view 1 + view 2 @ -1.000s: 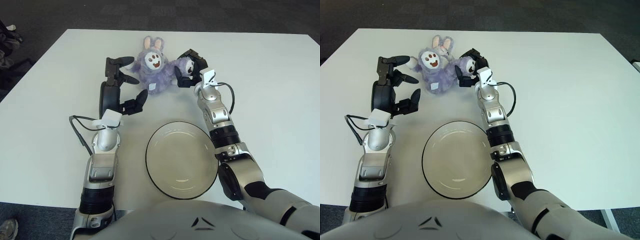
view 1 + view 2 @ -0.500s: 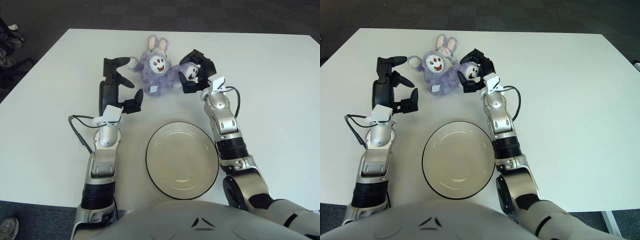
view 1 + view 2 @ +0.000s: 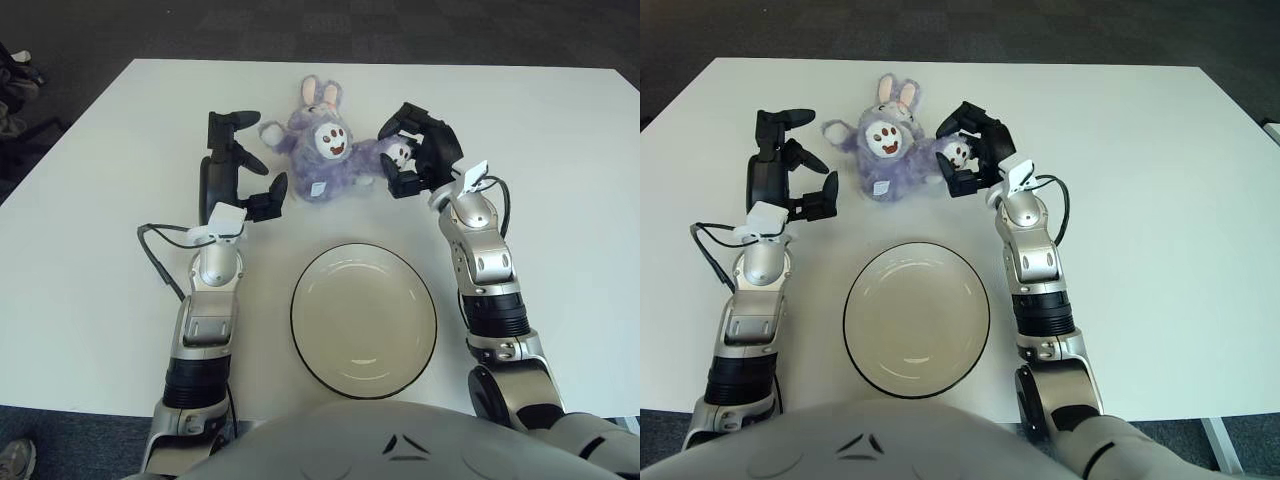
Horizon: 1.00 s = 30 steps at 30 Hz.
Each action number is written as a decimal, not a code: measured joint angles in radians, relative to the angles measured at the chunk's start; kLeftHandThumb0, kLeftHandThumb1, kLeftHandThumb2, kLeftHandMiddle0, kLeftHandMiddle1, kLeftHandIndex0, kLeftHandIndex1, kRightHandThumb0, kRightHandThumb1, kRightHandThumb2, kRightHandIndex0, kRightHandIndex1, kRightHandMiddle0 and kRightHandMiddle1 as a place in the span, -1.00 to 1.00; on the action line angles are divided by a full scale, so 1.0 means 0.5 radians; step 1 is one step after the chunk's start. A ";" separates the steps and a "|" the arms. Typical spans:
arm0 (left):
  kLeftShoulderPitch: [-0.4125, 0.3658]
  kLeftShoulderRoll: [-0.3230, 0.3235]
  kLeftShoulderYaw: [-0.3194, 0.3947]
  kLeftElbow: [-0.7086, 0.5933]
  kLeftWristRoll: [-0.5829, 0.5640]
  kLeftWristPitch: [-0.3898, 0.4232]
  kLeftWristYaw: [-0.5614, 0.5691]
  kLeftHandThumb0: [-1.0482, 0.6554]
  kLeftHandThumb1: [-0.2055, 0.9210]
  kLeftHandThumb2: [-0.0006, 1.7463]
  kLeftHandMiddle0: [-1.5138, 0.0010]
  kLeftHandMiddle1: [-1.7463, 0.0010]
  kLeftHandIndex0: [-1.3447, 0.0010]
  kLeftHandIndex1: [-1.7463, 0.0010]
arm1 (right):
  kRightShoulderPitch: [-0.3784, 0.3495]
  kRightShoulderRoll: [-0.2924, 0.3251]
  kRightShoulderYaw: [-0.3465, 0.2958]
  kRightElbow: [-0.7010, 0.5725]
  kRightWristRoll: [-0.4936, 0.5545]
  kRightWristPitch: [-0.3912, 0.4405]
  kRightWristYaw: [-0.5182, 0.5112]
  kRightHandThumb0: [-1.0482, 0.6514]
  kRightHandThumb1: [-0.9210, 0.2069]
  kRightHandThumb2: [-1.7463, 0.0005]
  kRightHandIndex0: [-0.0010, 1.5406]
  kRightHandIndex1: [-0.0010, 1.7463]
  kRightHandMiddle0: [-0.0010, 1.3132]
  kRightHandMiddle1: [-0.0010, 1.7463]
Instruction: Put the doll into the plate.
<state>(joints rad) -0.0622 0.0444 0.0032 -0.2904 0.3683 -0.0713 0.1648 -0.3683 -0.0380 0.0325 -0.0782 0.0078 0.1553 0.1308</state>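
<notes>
1. The doll [image 3: 325,157], a purple plush rabbit with a white face, lies on the white table [image 3: 90,250] at 12 o'clock from the plate [image 3: 363,318], well apart from it and not in it.
2. The right hand [image 3: 415,150] is at the doll's 3 o'clock side, its dark fingers [image 3: 432,135] curled around the doll's outstretched paw and gripping it.
3. The left hand [image 3: 238,165] shows at the doll's 9 o'clock side, just beside it; its fingers are spread and hold nothing, and I cannot tell whether a fingertip touches the plush.
4. The plate, round and pale with a dark rim, sits empty at the near middle of the table, between the two forearms.
</notes>
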 measured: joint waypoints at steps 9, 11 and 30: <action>-0.115 0.040 0.052 0.176 -0.016 0.001 0.026 0.64 0.98 -0.62 0.46 -0.74 0.90 -0.59 | 0.036 -0.060 -0.024 -0.171 0.053 0.139 0.056 0.23 0.38 -0.55 0.16 0.70 -0.03 0.69; -0.156 0.053 0.066 0.247 -0.035 -0.006 0.027 0.63 0.99 -0.63 0.46 -0.74 0.89 -0.60 | 0.050 -0.068 -0.032 -0.202 0.076 0.168 0.069 0.23 0.38 -0.54 0.16 0.70 -0.02 0.69; -0.704 0.267 0.158 1.133 -0.160 -0.274 0.131 0.63 1.00 -0.56 0.57 -0.83 0.88 -0.67 | 0.100 -0.144 -0.122 -0.363 0.258 0.455 0.161 0.22 0.45 -0.62 0.14 0.82 0.05 0.63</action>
<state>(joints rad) -0.4140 0.1781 0.0821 0.2759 0.2884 -0.2082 0.2305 -0.3184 -0.1098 -0.0285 -0.2597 0.1366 0.3828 0.2112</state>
